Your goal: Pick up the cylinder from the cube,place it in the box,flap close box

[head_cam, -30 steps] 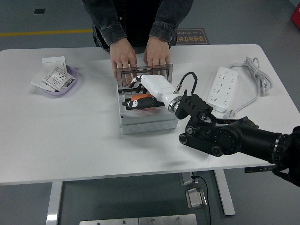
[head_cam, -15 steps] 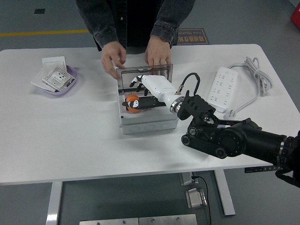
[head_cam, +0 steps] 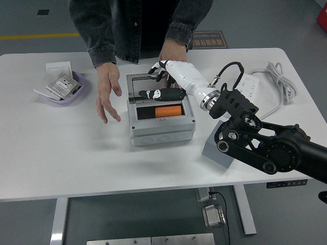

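Cylinder (head_cam: pixel 168 111): orange, lying on its side inside the box, its long side running left to right, seen through the opening on top.
Box (head_cam: pixel 162 130): grey, with screw holes at its front corners, standing near the middle of the table (head_cam: pixel 76 153), a little toward the far edge.
Flap (head_cam: pixel 153 80): clear, smoky, hinged on the box's far side; it is up.
Right hand (head_cam: pixel 163 81): white shell with black fingers, hovering over the far half of the box; one black finger (head_cam: pixel 161 95) stretches leftward across the opening above the cylinder, other fingertips sit by the flap's far edge. Fingers are spread and grip nothing.
Right arm (head_cam: pixel 265 148): black, coming in from the lower right corner, with a black cable looping above the wrist.
Cube (head_cam: pixel 217 152): grey, on the table to the right of the box, partly hidden under the right arm, nothing on its visible part.
Person: stands at the far edge in a dark denim jacket; one hand (head_cam: pixel 108 94) hangs open, fingers down, just left of the box; the other hand (head_cam: pixel 171 53) rests behind the box's far side.
Bowl (head_cam: pixel 76 87): lilac, near the far left corner, holding small printed packets.
Power strip (head_cam: pixel 240 97): white, with a coiled white cord, toward the far right corner.
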`<state>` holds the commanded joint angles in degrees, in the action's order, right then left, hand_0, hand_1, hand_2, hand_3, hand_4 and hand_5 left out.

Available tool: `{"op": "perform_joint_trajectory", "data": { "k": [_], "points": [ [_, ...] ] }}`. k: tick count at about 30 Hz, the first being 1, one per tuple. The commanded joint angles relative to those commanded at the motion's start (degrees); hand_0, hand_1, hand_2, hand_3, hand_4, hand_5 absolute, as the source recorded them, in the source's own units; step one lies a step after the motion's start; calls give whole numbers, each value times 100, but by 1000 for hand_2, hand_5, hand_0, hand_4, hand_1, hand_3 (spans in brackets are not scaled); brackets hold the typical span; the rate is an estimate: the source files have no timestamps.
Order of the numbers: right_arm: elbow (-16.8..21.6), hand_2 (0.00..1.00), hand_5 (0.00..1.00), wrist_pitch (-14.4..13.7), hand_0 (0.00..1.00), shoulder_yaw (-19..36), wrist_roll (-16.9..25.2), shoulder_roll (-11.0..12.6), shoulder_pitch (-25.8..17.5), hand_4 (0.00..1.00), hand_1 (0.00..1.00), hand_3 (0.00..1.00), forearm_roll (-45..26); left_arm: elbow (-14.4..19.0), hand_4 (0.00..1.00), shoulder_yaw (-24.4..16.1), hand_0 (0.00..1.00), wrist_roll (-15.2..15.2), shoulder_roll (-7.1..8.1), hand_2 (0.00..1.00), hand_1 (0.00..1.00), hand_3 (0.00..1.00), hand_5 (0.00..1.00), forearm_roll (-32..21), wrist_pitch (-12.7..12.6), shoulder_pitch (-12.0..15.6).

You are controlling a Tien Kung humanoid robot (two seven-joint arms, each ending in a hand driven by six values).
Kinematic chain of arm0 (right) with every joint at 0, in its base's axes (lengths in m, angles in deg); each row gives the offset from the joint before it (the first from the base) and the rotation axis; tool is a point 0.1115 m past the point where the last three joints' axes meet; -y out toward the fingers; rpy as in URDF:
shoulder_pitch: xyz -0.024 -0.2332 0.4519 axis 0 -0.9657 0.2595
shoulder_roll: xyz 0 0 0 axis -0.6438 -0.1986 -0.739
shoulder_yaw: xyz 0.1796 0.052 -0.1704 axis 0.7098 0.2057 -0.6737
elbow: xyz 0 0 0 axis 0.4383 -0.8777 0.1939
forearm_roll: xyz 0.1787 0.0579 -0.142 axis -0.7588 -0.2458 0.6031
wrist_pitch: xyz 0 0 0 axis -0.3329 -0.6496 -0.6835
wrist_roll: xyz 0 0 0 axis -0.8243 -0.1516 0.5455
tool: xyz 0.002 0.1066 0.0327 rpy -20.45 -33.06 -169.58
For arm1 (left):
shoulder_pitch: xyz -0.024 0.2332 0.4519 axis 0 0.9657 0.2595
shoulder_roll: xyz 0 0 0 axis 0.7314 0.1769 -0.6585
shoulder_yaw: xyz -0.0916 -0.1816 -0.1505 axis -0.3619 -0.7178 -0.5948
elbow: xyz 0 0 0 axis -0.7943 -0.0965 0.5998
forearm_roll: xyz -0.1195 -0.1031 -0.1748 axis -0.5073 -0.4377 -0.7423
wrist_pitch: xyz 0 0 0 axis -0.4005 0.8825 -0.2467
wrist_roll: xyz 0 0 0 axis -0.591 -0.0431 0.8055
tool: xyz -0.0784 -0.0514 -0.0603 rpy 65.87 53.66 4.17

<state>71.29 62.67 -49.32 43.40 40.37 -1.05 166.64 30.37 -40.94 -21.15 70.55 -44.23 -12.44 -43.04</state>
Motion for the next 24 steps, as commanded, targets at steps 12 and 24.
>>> {"op": "perform_joint_trajectory", "data": {
  "k": [12, 24],
  "points": [
    [-1028, 518, 743, 124, 376, -30, 96, -268, 575, 980, 348, 633, -371, 0, 556, 1, 654, -10, 6, 581, 695, 586, 113, 9, 18, -20],
    [-2143, 597, 787, 50, 716, -574, 279, -652, 1071, 984, 656, 621, -1045, 0, 549, 133, 653, 13, 19, 578, 694, 584, 105, -104, 40, -84]
  ]
}}
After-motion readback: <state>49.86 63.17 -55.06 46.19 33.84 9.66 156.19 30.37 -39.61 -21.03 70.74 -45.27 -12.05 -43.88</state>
